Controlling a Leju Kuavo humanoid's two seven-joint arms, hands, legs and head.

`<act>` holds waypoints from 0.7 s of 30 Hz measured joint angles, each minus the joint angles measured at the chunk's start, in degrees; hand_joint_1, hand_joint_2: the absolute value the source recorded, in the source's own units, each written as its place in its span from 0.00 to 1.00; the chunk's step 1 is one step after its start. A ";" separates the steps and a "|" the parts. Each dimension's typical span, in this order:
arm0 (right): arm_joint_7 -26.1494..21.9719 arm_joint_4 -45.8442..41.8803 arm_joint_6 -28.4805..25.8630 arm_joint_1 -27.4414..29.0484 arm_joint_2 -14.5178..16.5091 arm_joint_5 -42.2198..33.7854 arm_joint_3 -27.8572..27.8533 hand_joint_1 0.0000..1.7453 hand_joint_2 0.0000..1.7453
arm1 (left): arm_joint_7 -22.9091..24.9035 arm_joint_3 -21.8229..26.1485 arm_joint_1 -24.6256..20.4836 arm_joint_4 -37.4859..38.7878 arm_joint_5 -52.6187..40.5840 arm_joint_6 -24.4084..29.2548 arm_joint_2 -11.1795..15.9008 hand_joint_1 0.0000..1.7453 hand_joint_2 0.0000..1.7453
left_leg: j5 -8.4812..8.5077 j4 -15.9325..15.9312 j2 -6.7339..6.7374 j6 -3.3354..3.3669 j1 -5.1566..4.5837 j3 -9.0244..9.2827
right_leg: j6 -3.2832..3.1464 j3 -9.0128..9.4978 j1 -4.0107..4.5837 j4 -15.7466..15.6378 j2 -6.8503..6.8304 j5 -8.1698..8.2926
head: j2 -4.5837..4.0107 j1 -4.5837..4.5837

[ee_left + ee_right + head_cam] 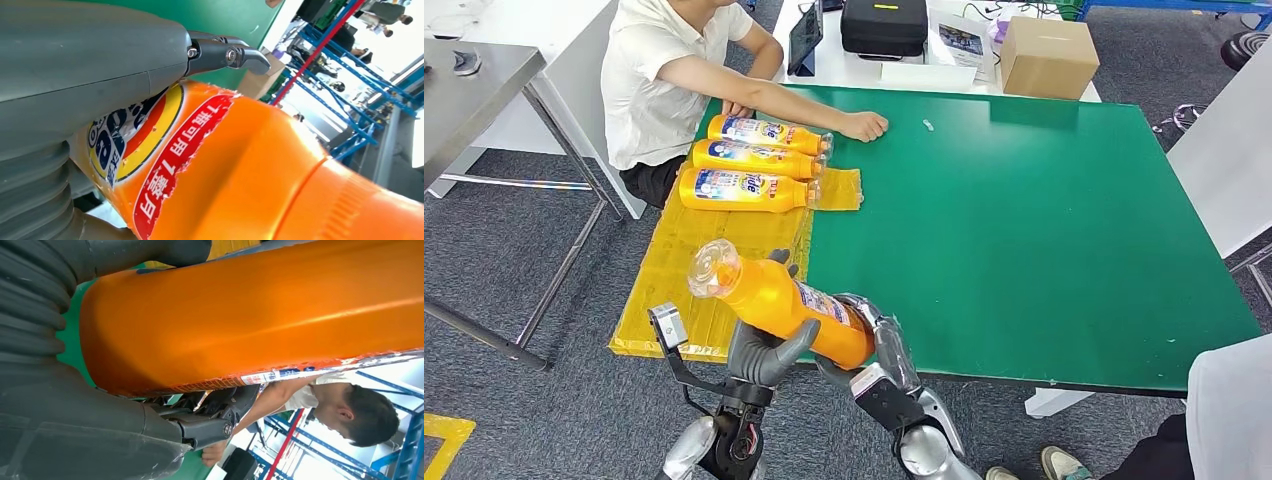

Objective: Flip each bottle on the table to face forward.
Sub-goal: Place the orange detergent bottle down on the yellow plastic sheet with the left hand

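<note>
I see both arms rising from the near edge of the green table point(1044, 230), meeting around one orange bottle point(779, 300) held in the air above the near left corner. My left robot hand point(764, 352) cups the bottle from underneath, grey fingers opened out straight beside its body, thumb pressed against the label in the left wrist view. My right robot hand point(879, 340) grips the bottle's base end, fingers wrapped over the orange side; the right wrist view shows the thumb and dark fingers clamped on the smooth orange wall point(260, 310). So both hands are on the same bottle. The bottle lies tilted, its clear cap point(714, 268) pointing up and to the left, base lower and to the right. Its label point(150, 150) faces partly upward, red strip with white characters readable from the left wrist.

Farther away, three more orange bottles point(749, 160) lie side by side on a yellow mat point(674, 270), labels up, caps to the right. A person in a white shirt point(664, 80) sits at the far left side, one hand point(864, 125) resting on the table just beside the farthest bottle. A cardboard box point(1046, 55) stands beyond the far edge.
</note>
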 joint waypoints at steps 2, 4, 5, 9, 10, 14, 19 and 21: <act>0.01 0.41 0.49 -0.22 0.03 -0.09 0.31 0.92 1.00 | -0.15 0.28 0.21 -0.43 0.34 -0.26 -0.05 0.00 1.00 | 0.00 0.00 0.00 0.00 0.00 0.00 | 0.00 0.00 0.00 0.00 0.00 0.00 | 0.00 0.00; 0.02 0.77 0.76 -0.37 0.06 -0.16 0.51 0.92 1.00 | -0.26 0.55 0.33 -0.55 0.39 -0.51 -0.06 0.33 1.00 | 0.00 0.00 0.00 0.00 0.00 0.00 | 0.00 0.00 0.00 0.00 0.00 0.00 | 0.00 0.01; 0.04 0.95 0.82 -0.45 0.07 -0.18 0.60 0.91 1.00 | -0.30 0.68 0.37 -0.56 0.39 -0.61 -0.07 0.58 1.00 | 0.00 0.00 0.00 0.00 0.00 0.00 | 0.00 0.00 0.00 0.00 0.00 0.00 | 0.00 0.00; 0.05 1.48 1.14 -0.75 0.08 -0.24 0.87 0.90 1.00 | -0.55 1.01 0.43 -0.57 0.19 -0.90 -0.08 1.00 1.00 | 0.00 0.00 0.00 0.00 0.00 0.00 | 0.00 -0.01 0.00 0.00 0.00 0.00 | 0.00 0.01; 0.03 1.57 1.26 -0.86 0.09 -0.26 0.92 0.89 1.00 | -0.65 1.07 0.42 -0.57 0.00 -1.04 -0.08 1.00 1.00 | 0.00 0.00 0.01 0.00 0.00 0.00 | 0.00 -0.02 0.00 0.00 0.00 0.00 | 0.00 0.01; -0.24 1.76 1.44 -1.18 0.12 -0.28 0.96 0.58 1.00 | -1.01 1.24 0.41 -0.53 -0.50 -1.56 -0.08 1.00 1.00 | 0.00 0.00 0.01 0.00 0.00 0.00 | 0.00 -0.02 0.00 0.00 0.00 0.00 | 0.00 0.01; -0.29 1.81 2.36 -1.15 0.12 -0.56 0.96 0.00 1.00 | -1.39 1.50 0.21 -0.51 -0.74 -2.07 -0.08 1.00 1.00 | 0.00 0.00 0.01 0.00 0.00 0.00 | 0.00 -0.03 0.00 0.00 0.00 0.00 | 0.00 0.01; -0.12 1.81 3.33 -0.80 0.08 -0.93 0.96 0.00 1.00 | -1.54 1.63 0.15 -0.51 -0.82 -2.42 -0.09 1.00 1.00 | 0.00 0.00 0.01 0.00 0.00 0.00 | 0.00 -0.02 0.00 0.00 0.00 0.00 | 0.00 0.01</act>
